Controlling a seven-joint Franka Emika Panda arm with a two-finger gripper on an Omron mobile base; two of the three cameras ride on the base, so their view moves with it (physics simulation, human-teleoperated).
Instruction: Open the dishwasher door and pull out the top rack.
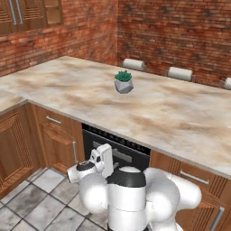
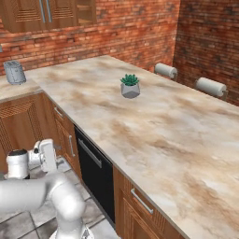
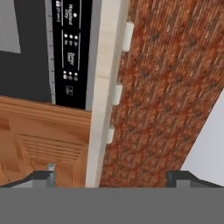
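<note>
The dishwasher door [image 2: 95, 173] is closed, set under the marble counter [image 2: 154, 126] between the brown wooden cabinets [image 2: 137, 212]. The gripper [image 3: 116, 177] is spread wide and holds nothing, near the door's front. A small potted plant [image 1: 123, 81] stands far on the counter.

Your arm's folded low over the base, gripper [image 3: 112, 177] rolled sideways, jaws spread wide, nothing between the fingertips [image 3: 43, 177].
</note>
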